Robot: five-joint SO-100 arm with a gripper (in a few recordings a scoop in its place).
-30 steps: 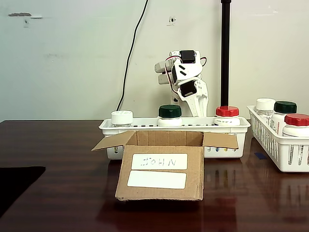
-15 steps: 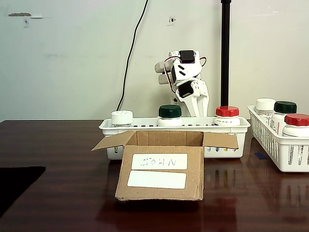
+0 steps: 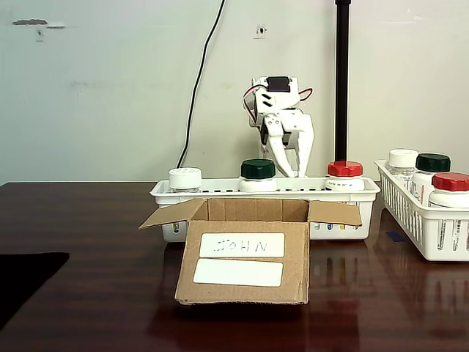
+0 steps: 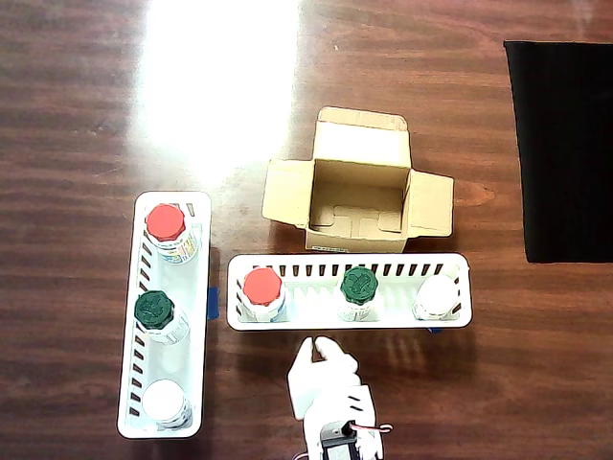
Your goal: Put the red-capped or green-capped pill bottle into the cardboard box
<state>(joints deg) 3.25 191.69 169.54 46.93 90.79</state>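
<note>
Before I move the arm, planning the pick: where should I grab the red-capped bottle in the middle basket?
Grip the red-capped bottle by its wide cap, from straight above: it stands upright, and the basket walls hide its body. The tool sits just behind.

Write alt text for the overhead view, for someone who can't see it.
An open, empty cardboard box sits on a dark wooden table, its flaps spread. Just behind it in the picture, a white basket holds red-capped, green-capped and white-capped bottles, with the robot's white tool beside it. A second basket at right holds three more.
</note>
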